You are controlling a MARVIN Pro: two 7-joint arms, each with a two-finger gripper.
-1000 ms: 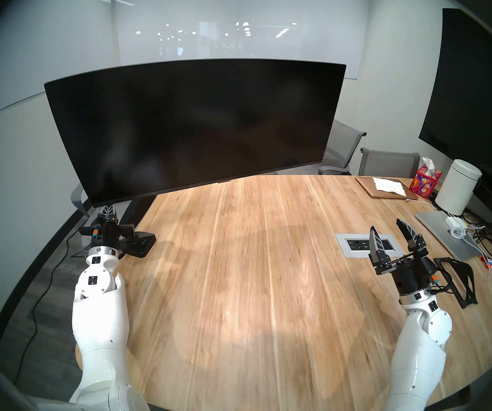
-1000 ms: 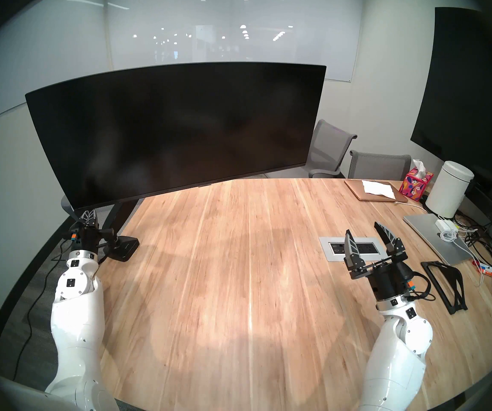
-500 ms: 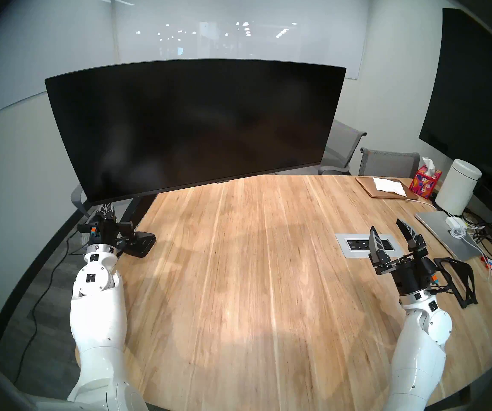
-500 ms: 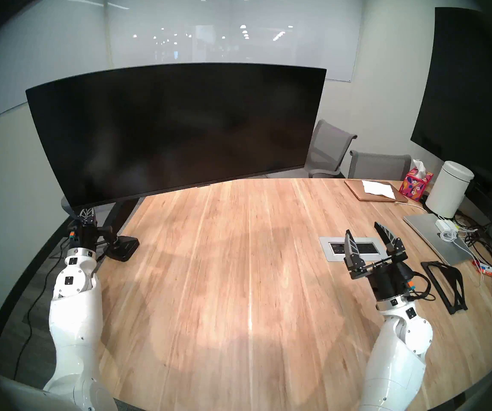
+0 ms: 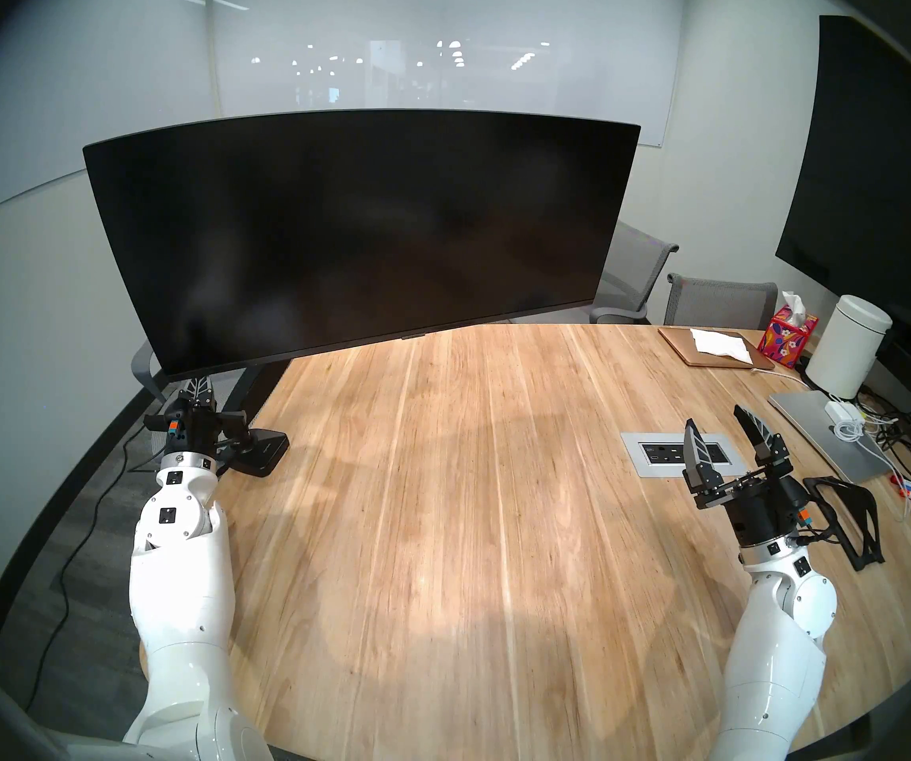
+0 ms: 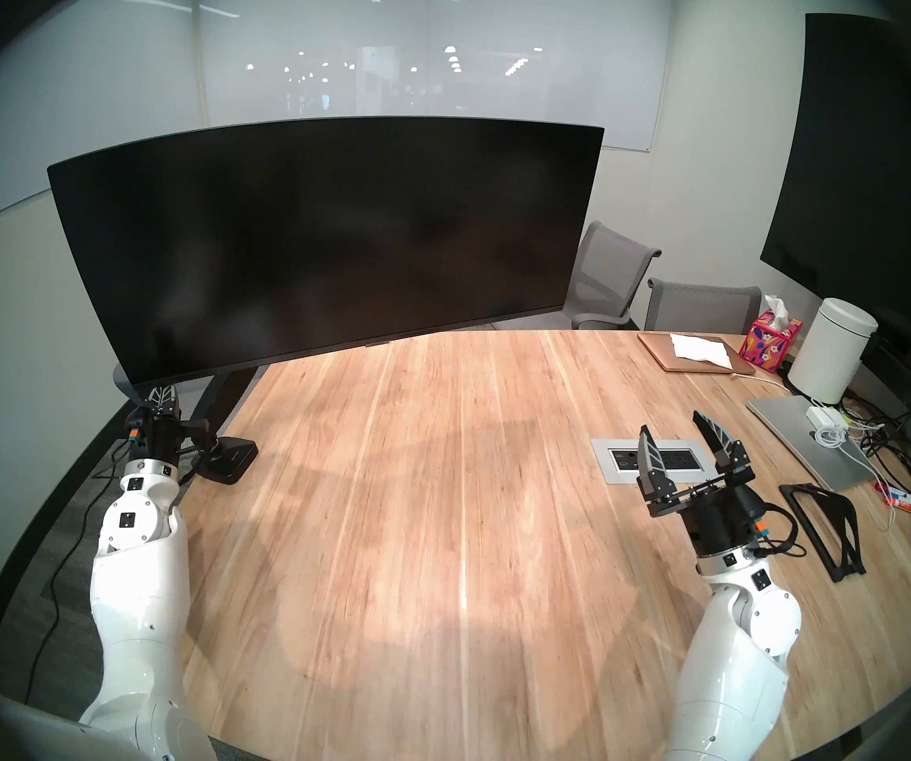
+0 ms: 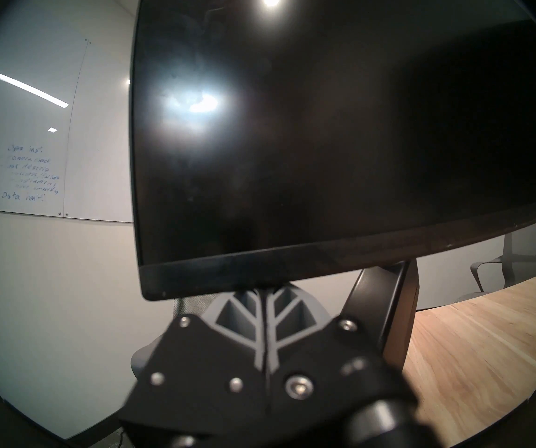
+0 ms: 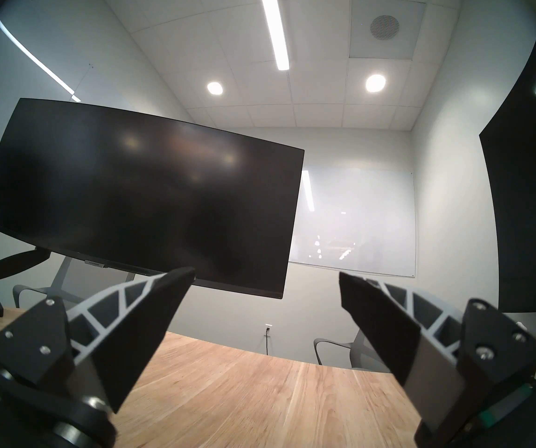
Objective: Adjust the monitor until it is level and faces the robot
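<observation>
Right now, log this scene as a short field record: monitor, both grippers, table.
monitor: curved ultrawide monitor, screen dark, tilted, left end lower
left gripper: left gripper shut, tips under the monitor's lower left corner; contact unclear
right gripper: right gripper open, empty, above the table
table: wooden table, power outlet plate inset

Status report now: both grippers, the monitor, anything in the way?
Left gripper shut, tips under monitor's lower left corner. Right gripper open, empty, above table. Monitor tilted, left side low. Nothing in the way.
</observation>
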